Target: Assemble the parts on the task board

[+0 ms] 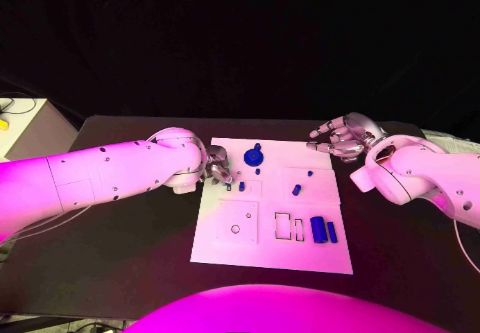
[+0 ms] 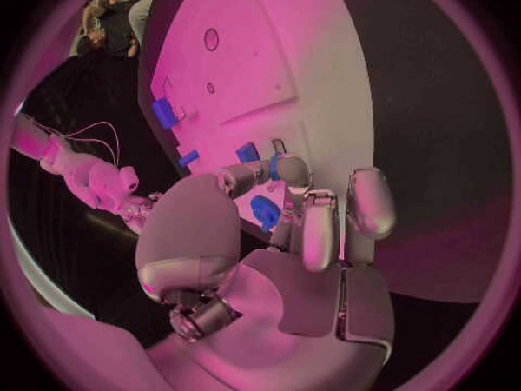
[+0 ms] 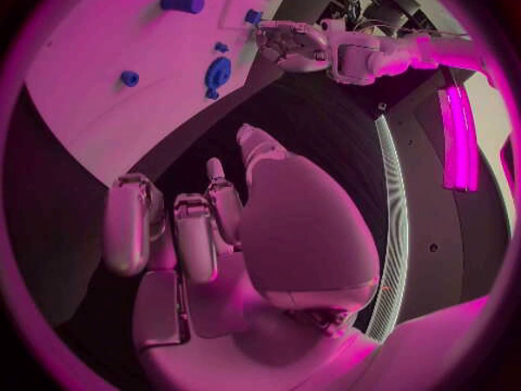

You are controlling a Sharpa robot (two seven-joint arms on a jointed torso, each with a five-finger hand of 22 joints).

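Observation:
The white task board [image 1: 300,258] lies mid-table. On it are a round blue gear-like part [image 1: 254,157], several small blue parts such as one [image 1: 296,189] near the middle, and a blue cylinder [image 1: 318,229] beside a blue bar [image 1: 331,232] at the near right. My left hand [image 1: 217,171] hangs over the board's left edge. Its thumb and a finger pinch a small blue part [image 2: 273,166] well above the board's surface, with the gear [image 2: 264,210] behind the fingers. Off the board's far right corner my right hand [image 1: 345,139] hovers, its fingers [image 3: 195,235] apart and holding nothing.
The board has outlined recesses: a square with a round hole [image 1: 236,228] at the near left and narrow slots [image 1: 284,225] beside the cylinder. A pale cabinet [image 1: 30,132] with cables stands beyond the table's left edge. Black table [image 1: 120,263] surrounds the board.

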